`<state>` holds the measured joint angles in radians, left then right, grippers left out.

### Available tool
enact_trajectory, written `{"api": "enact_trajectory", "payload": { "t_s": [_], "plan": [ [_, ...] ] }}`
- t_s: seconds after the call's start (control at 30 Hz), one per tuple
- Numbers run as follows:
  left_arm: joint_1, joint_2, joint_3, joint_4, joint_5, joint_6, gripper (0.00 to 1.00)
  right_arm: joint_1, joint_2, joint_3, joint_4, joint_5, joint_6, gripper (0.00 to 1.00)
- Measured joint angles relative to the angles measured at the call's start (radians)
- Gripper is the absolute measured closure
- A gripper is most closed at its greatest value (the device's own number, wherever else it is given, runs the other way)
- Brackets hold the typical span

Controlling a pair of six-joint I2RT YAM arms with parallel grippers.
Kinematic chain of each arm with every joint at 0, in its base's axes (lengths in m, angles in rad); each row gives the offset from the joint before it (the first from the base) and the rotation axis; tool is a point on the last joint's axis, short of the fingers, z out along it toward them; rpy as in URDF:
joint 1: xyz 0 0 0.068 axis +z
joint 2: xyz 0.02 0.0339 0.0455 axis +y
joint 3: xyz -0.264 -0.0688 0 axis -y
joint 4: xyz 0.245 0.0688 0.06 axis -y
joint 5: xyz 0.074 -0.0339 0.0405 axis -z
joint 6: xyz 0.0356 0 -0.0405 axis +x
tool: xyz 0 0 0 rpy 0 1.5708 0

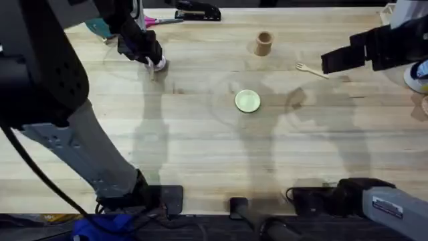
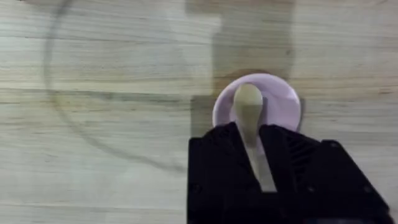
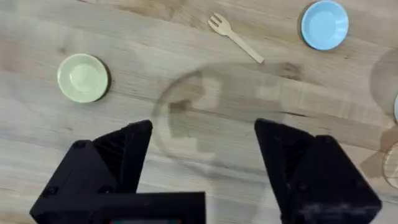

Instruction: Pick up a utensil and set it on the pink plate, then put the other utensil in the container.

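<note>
My left gripper [image 1: 148,53] is at the far left of the table, over the pink plate [image 1: 158,64]. In the left wrist view it [image 2: 258,171] is opening around the handle of a pale wooden utensil [image 2: 249,109], whose rounded head lies over the pink plate [image 2: 280,102]. The wooden fork [image 1: 311,69] lies flat on the table to the right of the tan container [image 1: 264,43], which stands upright. My right gripper [image 1: 332,61] hovers just right of the fork, open and holding nothing [image 3: 202,162]. The fork [image 3: 234,37] lies beyond its fingertips.
A pale yellow plate [image 1: 247,101] sits mid-table, and a light blue plate [image 3: 324,24] lies at the right edge. A black stapler [image 1: 198,11], a pink item [image 1: 158,21] and a teal object [image 1: 100,28] line the far edge. The near half of the table is bare wood.
</note>
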<state>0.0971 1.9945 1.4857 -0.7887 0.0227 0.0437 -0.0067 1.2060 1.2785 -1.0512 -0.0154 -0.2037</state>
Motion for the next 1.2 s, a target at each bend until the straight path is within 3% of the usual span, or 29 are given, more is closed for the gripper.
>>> {"api": "enact_trajectory", "payload": {
  "t_s": [0.13,0.17,0.27,0.3,0.73,0.93,1.2],
  "plan": [
    [0.0,0.0,0.0,0.0,0.0,0.0,0.636,0.0,0.0,0.0,0.0,0.0,0.0,0.003],
    [0.0,0.0,0.0,0.0,0.0,0.0,0.543,0.0,0.0,0.0,0.0,0.0,0.0,0.003],
    [0.0,0.0,0.0,0.0,0.0,0.0,0.077,0.0,0.0,0.0,0.0,0.0,0.0,0.003],
    [0.0,0.0,0.0,-0.001,0.0,-0.006,0.029,0.0,0.0,0.0,0.0,0.0,0.0,0.003],
    [0.0,-0.026,0.0,-0.062,0.0,0.027,0.006,0.0,0.0,0.0,0.0,0.0,0.0,0.003],
    [0.0,-0.205,0.0,-0.151,0.041,0.112,0.005,0.0,0.0,0.0,0.005,0.0,0.0,0.003],
    [0.0,-0.43,0.007,-0.263,0.174,0.241,0.004,0.0,0.0,0.0,0.014,0.0,0.0,0.003]
  ]
}}
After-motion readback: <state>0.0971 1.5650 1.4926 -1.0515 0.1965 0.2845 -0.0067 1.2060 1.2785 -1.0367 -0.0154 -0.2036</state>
